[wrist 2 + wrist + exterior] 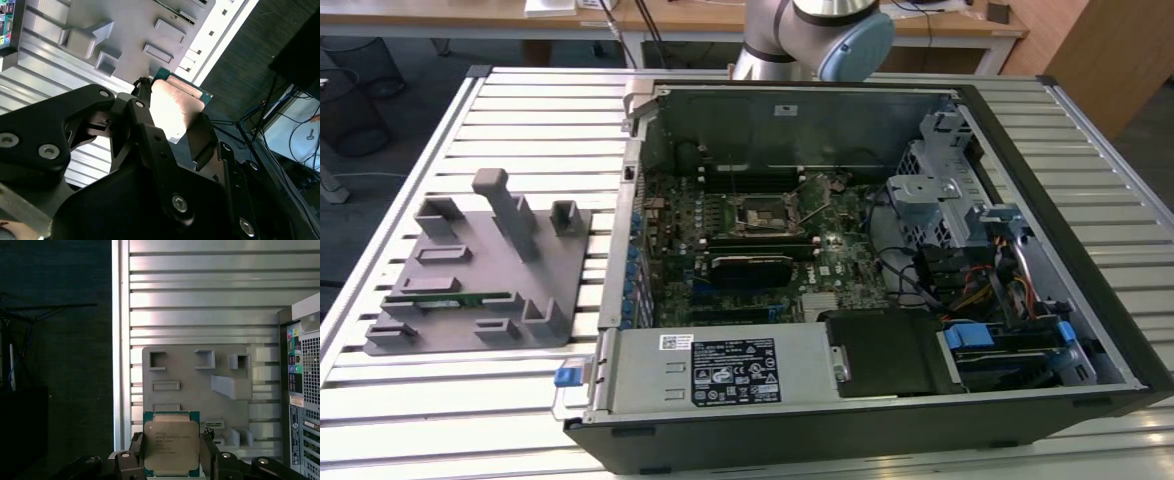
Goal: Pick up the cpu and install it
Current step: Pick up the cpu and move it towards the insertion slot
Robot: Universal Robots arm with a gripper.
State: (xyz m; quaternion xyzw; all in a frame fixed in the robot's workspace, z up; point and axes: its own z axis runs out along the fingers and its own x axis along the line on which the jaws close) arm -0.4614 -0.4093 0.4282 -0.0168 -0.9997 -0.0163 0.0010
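Note:
The cpu [171, 444] is a flat square chip with a silvery top and a thin green rim. My gripper [171, 452] is shut on it, with a black finger against each of two opposite sides. In the second wrist view the cpu [175, 102] shows its shiny top between the fingers [142, 112] of the gripper [172, 122]. It hangs well above the grey parts holder [200, 385], near the table's edge. The black socket [767, 212] with its metal frame sits on the motherboard inside the open computer case [854, 260].
The grey parts holder [474, 270] lies on the slatted metal table [520, 110] at the exterior view's left, with a long green memory stick [447, 298] in it. The arm's base [807, 35] stands behind the case. A drive cage and cables fill the case's right side.

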